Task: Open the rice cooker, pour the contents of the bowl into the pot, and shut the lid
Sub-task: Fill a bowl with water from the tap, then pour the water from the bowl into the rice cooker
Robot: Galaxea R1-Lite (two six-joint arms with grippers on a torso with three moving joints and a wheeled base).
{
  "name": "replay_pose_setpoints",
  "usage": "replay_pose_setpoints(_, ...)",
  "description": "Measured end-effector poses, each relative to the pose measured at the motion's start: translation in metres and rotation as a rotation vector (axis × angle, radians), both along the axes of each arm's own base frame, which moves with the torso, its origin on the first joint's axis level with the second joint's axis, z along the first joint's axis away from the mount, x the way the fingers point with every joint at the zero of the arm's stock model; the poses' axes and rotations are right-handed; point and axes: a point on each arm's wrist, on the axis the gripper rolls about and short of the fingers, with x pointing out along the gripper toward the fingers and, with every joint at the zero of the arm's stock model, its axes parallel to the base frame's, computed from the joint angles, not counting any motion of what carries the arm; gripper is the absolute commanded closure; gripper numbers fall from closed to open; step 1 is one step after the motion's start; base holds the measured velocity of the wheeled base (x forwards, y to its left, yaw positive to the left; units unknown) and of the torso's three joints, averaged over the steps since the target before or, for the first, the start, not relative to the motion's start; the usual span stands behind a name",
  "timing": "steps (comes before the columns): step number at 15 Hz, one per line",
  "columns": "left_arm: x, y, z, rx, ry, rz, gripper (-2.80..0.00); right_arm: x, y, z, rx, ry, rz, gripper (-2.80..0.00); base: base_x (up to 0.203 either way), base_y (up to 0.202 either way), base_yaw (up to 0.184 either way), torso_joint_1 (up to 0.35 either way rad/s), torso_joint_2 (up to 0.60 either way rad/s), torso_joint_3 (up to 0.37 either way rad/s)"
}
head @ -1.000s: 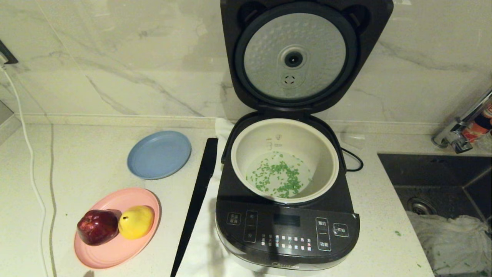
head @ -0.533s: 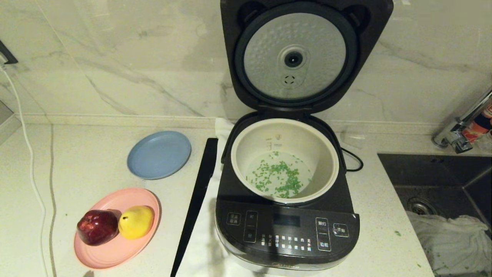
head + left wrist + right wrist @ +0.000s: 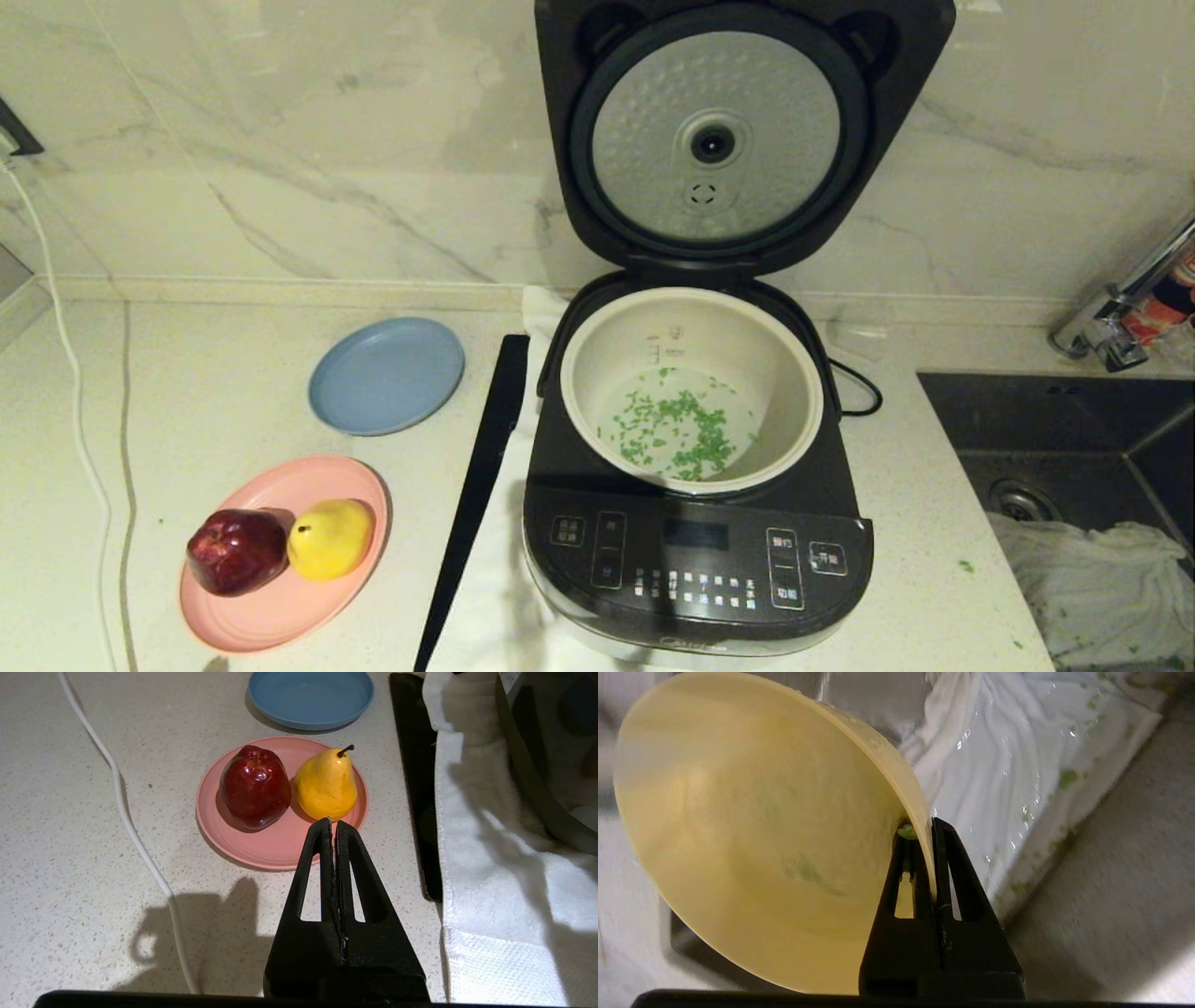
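The dark rice cooker (image 3: 695, 560) stands in the middle of the counter with its lid (image 3: 719, 140) swung up, dimpled silver plate facing me. Chopped green contents (image 3: 677, 434) lie in pale liquid on the floor of the cream pot (image 3: 789, 373). In the right wrist view my right gripper (image 3: 924, 826) is shut on the rim of the pale yellow bowl (image 3: 747, 830), held tilted over the sink; only a faint green smear and one bit near a fingertip (image 3: 906, 844) are inside. My left gripper (image 3: 332, 823) is shut and empty, low above the counter beside the pink plate. Neither arm shows in the head view.
A pink plate (image 3: 271, 611) with a red apple (image 3: 238, 551) and yellow pear (image 3: 329, 539) sits front left, a blue plate (image 3: 387, 373) behind it. A black strip (image 3: 476, 485) and white towel (image 3: 486, 858) lie left of the cooker. The sink (image 3: 1055, 429) with a wet cloth (image 3: 1092, 579) is right.
The green bits drift slightly in the pot's liquid and the cloth in the sink has shifted a little. The cooker, lid and plates have not moved.
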Motion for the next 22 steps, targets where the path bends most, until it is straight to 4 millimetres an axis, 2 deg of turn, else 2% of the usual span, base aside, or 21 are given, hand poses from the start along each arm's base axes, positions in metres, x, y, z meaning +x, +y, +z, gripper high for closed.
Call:
replay_pose_setpoints(4,0.0,0.0,0.0,0.0,0.0,0.0,0.0,-0.015,0.051,0.025,-0.019,0.06,0.124,0.0,0.0,0.0,0.0,0.0,0.0,0.0)
replay_pose_setpoints(7,0.0,0.0,0.0,0.0,0.0,0.0,0.0,-0.021,0.107,0.047,-0.047,0.091,0.243,0.0,0.0,0.0,0.0,0.0,0.0,0.0)
replay_pose_setpoints(12,0.0,0.0,0.0,0.0,0.0,0.0,0.0,-0.033,0.216,0.089,-0.033,0.124,0.515,0.0,0.0,0.0,0.0,0.0,0.0,0.0)
replay_pose_setpoints(15,0.0,0.0,0.0,0.0,0.0,0.0,0.0,-0.048,0.267,0.108,-0.027,0.138,0.682,0.0,0.0,0.0,0.0,0.0,0.0,0.0)
replay_pose_setpoints(19,0.0,0.0,0.0,0.0,0.0,0.0,0.0,-0.065,0.318,0.132,-0.015,0.137,0.863,0.0,0.0,0.0,0.0,0.0,0.0,0.0)
replay_pose_setpoints(22,0.0,0.0,0.0,0.0,0.0,0.0,0.0,-0.069,0.348,0.147,-0.068,0.13,0.95,0.0,0.0,0.0,0.0,0.0,0.0,0.0)
